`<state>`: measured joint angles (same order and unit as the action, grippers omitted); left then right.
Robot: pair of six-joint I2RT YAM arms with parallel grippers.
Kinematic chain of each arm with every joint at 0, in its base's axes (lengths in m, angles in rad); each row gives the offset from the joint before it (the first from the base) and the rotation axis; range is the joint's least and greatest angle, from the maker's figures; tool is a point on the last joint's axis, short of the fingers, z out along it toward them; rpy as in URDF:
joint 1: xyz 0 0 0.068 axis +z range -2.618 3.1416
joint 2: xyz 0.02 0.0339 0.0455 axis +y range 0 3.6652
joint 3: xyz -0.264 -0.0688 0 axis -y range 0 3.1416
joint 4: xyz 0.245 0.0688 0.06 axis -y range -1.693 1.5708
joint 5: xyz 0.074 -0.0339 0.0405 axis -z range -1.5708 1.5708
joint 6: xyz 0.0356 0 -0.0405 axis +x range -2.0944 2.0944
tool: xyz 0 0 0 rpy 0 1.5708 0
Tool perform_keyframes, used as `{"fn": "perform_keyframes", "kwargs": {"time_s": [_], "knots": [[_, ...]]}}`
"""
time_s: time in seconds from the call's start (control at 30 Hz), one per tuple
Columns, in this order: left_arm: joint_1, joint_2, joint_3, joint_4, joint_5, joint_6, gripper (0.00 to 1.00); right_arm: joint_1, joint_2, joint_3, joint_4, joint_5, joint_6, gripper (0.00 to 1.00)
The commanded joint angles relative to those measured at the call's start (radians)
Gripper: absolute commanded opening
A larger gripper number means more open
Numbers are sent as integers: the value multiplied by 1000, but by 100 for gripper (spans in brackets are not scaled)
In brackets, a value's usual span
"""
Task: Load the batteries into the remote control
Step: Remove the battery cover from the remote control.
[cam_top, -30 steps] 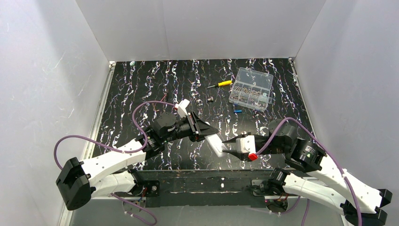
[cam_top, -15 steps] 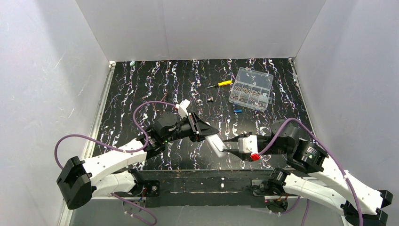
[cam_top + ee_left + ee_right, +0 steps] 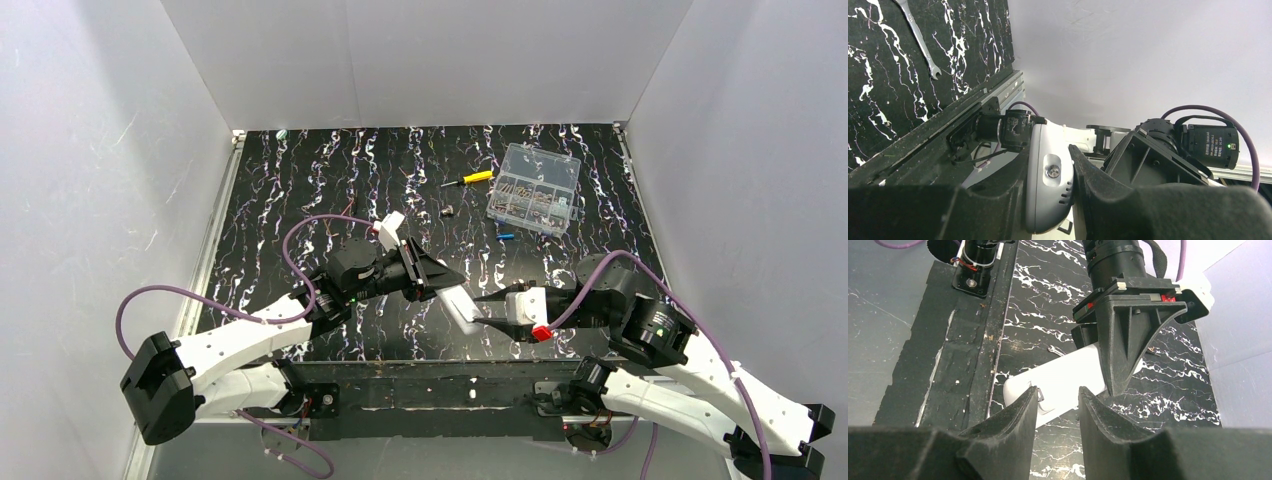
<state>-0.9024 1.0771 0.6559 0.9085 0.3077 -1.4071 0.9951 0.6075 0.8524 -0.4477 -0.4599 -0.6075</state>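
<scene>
- Remote: white, held between the two arms over the near part of the table.
- Left gripper: clenched on one end of the remote. In the left wrist view its dark fingers press both sides of the white shell, with a screw head showing between them.
- Right gripper: fingers parted by a narrow gap, nothing clamped in it. The tips are at the remote's free end, by a small catch. Whether they touch it cannot be told.
- Battery: one blue cylinder lying on the table just beside the box, well apart from the remote.
- Screwdriver: yellow handle, left of the box.
- Wrench: silver, flat on the table.
- Small dark item: too small to identify.
</scene>
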Motion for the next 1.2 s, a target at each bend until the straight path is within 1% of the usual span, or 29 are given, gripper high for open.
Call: {"fn": "perform_keyframes", "kwargs": {"time_s": [0.0, 0.67, 0.87, 1.17], "knots": [[-9, -12, 22, 79, 59, -5, 0, -3, -4, 7, 13, 6, -18, 44], [-9, 2, 28, 83, 60, -7, 0, -2, -15, 10, -39, -25, -29, 51], [-10, 14, 34, 94, 66, -13, 0, -3, -27, -2, -8, 9, -22, 52], [-9, 6, 25, 95, 59, -12, 0, -3, -30, -7, 1, 10, -20, 51]]}}
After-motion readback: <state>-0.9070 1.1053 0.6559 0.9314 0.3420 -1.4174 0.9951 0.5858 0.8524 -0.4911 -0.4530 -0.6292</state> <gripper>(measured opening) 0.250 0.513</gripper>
